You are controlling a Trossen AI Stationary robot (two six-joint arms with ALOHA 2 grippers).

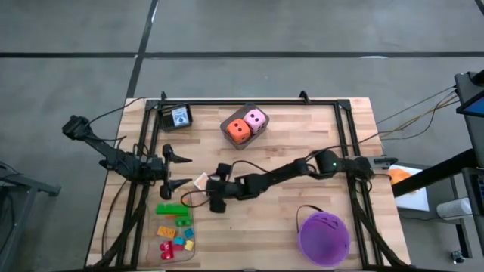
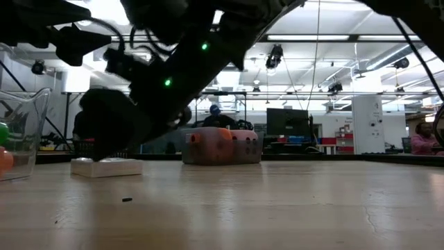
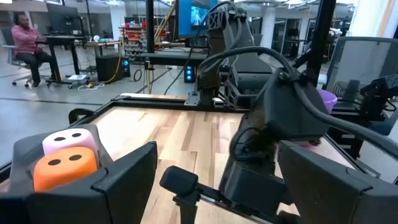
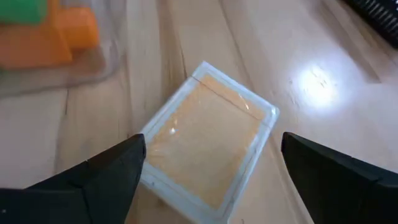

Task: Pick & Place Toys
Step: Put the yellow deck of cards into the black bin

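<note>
High view: bricks (image 1: 175, 230) fill tray (image 1: 190, 219); open right pincer (image 1: 206, 187) straddles unplaced tile (image 1: 201, 180); dice (image 1: 246, 125) remain; left pincer (image 1: 184, 171) open.

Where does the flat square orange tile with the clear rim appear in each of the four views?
High view: flat square orange tile on the table, just left of the right gripper.
Low view: pale slab at left, under the dark gripper.
Left wrist view: not visible.
Right wrist view: centre, between open jaws.
Shared landmark: orange dotted die, absent from the right wrist view.
</note>
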